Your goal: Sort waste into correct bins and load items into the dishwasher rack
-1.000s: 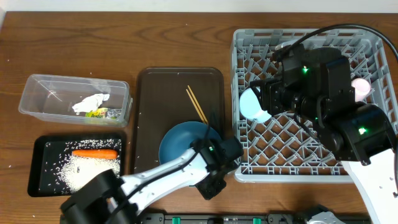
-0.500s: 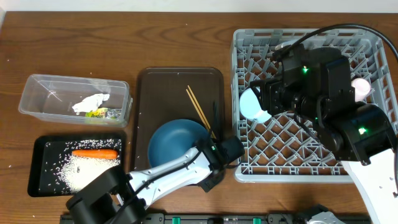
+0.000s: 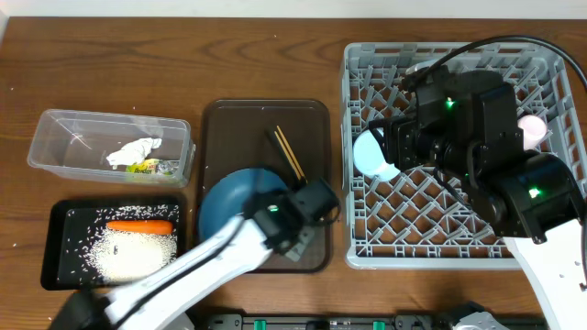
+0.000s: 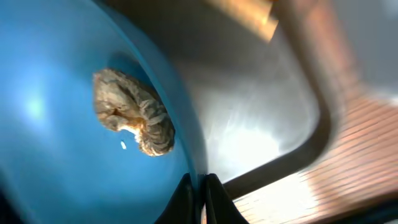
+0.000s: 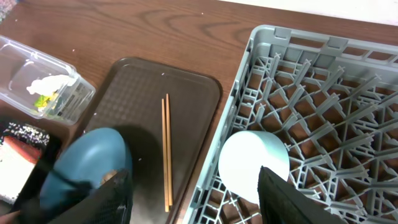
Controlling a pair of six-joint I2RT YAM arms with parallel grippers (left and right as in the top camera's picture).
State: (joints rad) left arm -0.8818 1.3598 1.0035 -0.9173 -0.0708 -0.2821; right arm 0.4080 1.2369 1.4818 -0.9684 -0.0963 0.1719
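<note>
- The left gripper (image 4: 198, 186) had gone from part-open to fully shut within the last second, and it pinched the rim of the dark blue plate (image 4: 56, 112).
- With that grip, the plate had been lifted off the brown serving tray (image 3: 238, 128), away from the rack (image 5: 348, 93).
- This likely meant scraping came first, since the brownish food lump (image 4: 134, 121) lay on the plate just ahead of the fingertips.
- The plate was glossy, smooth and round, and the lump was wrinkled and matte.
- The right gripper (image 5: 202, 196) hung unmoved above the lattice rack with its jaws apart and holding nothing. The pale blue bowl (image 5: 252, 162) sat just ahead of one finger.
</note>
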